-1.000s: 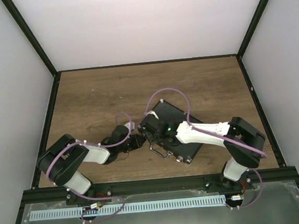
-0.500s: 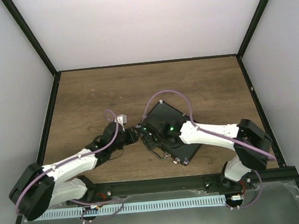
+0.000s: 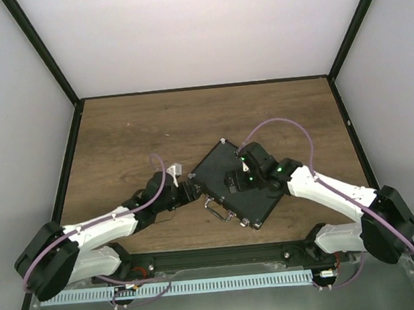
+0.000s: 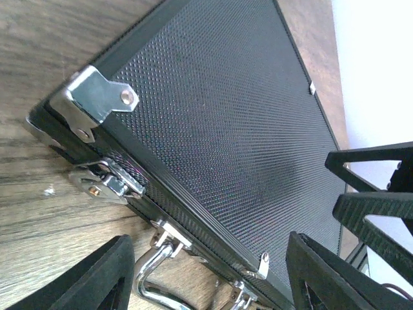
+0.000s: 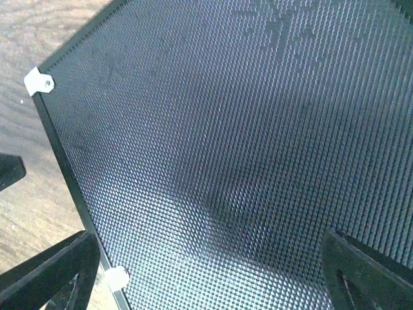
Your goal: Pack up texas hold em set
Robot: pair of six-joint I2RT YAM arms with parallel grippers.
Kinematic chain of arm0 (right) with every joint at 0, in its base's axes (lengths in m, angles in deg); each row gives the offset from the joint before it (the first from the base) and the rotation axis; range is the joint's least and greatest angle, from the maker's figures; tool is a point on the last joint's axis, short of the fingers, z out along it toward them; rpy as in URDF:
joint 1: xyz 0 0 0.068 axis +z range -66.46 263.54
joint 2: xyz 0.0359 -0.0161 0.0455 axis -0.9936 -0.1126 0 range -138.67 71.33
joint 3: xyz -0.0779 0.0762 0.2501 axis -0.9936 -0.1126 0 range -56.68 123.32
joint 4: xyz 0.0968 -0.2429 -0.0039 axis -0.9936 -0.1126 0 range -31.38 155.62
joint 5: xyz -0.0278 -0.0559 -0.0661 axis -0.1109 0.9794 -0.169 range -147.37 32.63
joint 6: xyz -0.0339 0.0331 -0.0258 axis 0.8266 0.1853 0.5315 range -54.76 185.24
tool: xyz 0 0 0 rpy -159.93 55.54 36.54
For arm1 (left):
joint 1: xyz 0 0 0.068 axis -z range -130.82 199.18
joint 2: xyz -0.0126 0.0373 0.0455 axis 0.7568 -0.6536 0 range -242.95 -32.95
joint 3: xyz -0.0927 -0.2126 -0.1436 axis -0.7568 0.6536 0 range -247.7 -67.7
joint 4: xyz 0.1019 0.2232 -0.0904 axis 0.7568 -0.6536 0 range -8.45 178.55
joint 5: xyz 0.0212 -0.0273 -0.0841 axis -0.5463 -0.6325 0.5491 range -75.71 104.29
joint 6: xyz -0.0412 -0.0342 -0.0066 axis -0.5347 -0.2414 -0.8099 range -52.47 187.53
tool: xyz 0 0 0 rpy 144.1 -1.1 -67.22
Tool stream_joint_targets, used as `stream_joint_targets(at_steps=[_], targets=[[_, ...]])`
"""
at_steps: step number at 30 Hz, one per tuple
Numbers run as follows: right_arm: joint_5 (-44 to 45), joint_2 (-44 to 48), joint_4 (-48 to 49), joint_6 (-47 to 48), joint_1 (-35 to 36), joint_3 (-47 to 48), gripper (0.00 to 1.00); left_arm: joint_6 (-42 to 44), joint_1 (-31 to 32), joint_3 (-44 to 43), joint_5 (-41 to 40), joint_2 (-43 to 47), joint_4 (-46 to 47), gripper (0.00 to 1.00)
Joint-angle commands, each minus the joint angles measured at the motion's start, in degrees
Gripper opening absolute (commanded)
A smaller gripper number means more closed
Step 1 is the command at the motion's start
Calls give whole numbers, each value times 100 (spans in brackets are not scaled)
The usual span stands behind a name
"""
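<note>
Case [image 3: 233, 187], black with a dimpled lid, lies closed and flat on the wooden table [image 3: 132, 132], turned diagonally, right of center and near the front edge. Silver handle [image 4: 153, 284] and 2 latches [image 4: 106, 184] show on its near-left side, with a silver bracket [image 4: 97, 100] on the corner. Left gripper [image 3: 192, 192] sits low just beside that side, jaws parted, gripping nothing. Right gripper [image 3: 234, 181] hangs over the lid, jaws spread wide, holding nothing. Case contents are hidden.
</note>
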Motion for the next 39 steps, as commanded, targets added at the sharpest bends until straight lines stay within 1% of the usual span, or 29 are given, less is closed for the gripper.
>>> stream_joint_targets(at_steps=[1, 5, 12, 19, 22, 27, 29, 32, 34, 37, 39], targets=[[-464, 265, 331, -182, -89, -202, 96, -272, 32, 27, 418, -420, 802, 67], [-631, 282, 379, -266, -90, -324, 96, -261, 24, -102, 384, -845, 984, 68], [-666, 424, 394, -251, -93, -393, 97, -253, 21, -278, 385, -1322, 1161, 68], [-596, 348, 241, -146, -88, -303, 97, -66, -70, -577, 189, -1859, 1247, 60], [-489, 308, 118, -124, -91, -219, 97, 217, -170, -908, 87, -2155, 1057, 58], [-461, 200, -142, -128, -88, -32, 95, 551, -617, -1504, 329, -2877, 1260, 56], [-436, 190, -180, -143, -88, 2, 95, 734, -800, -1946, 549, -3303, 1345, 55], [-389, 155, -226, -170, -88, 22, 94, 1124, -1044, -2747, 617, -3964, 939, 54], [-364, 86, -327, -215, -88, 76, 94, 1267, -1197, -3126, 709, -4286, 882, 54], [-311, 60, -411, -252, -93, 124, 94, 1457, -1413, -3479, 808, -4433, 704, 55], [-233, 75, -452, -249, -89, 158, 93, 1630, -1525, -3479, 677, -4232, 509, 60]])
